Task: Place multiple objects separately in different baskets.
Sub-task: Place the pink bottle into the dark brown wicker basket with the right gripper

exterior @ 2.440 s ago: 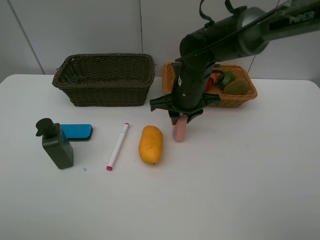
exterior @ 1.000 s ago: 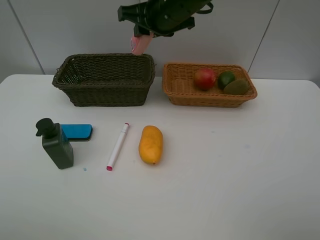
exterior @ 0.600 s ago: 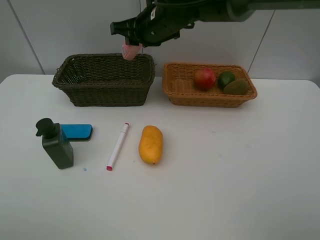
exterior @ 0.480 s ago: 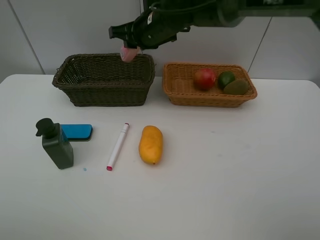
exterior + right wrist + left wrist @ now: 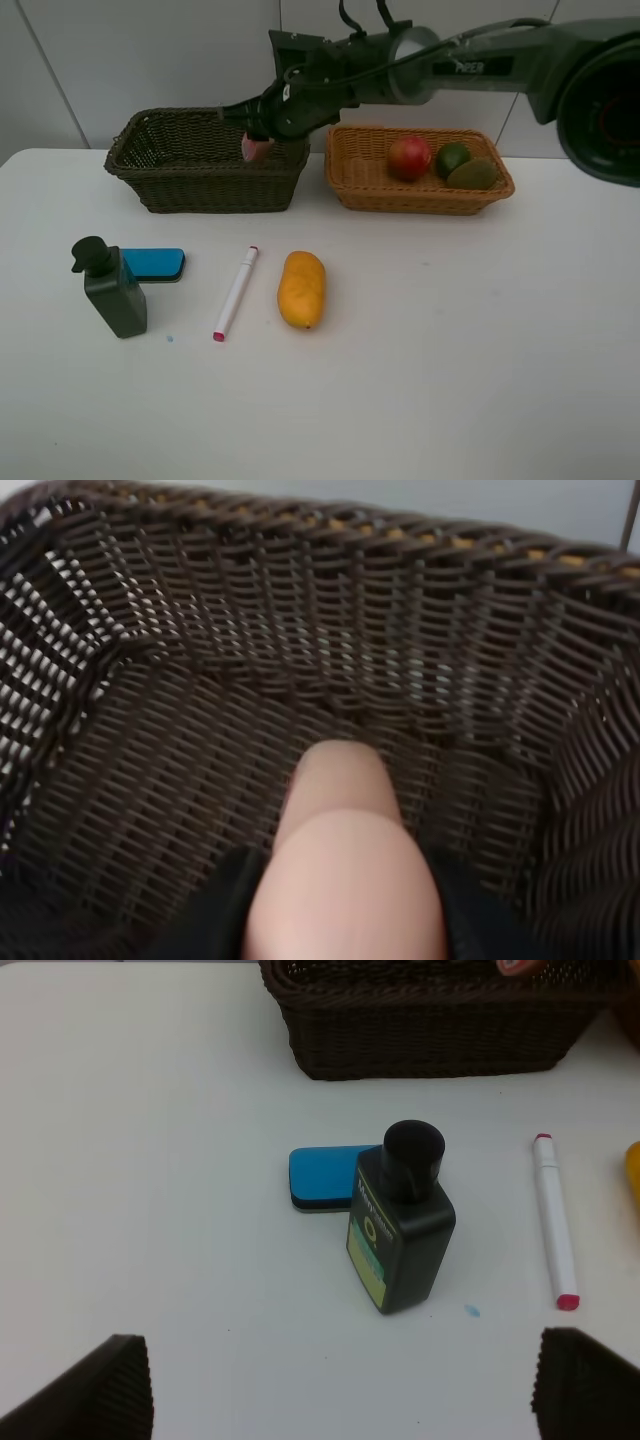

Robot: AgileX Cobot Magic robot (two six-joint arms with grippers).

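Pink bottle (image 5: pixel 252 150) clamped in right pincer (image 5: pixel 258 138) | above dark basket (image 5: pixel 200 185) | left pincer (image 5: pixel 345 1385) spread wide

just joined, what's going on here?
The right gripper, shut on the pink small bottle, holds it over the inside of the dark basket. The tan basket has the red fruit, lime and kiwi. The mango, marker, eraser and pump bottle sit on the table. The left gripper hangs open over the pump bottle and eraser, touching nothing.
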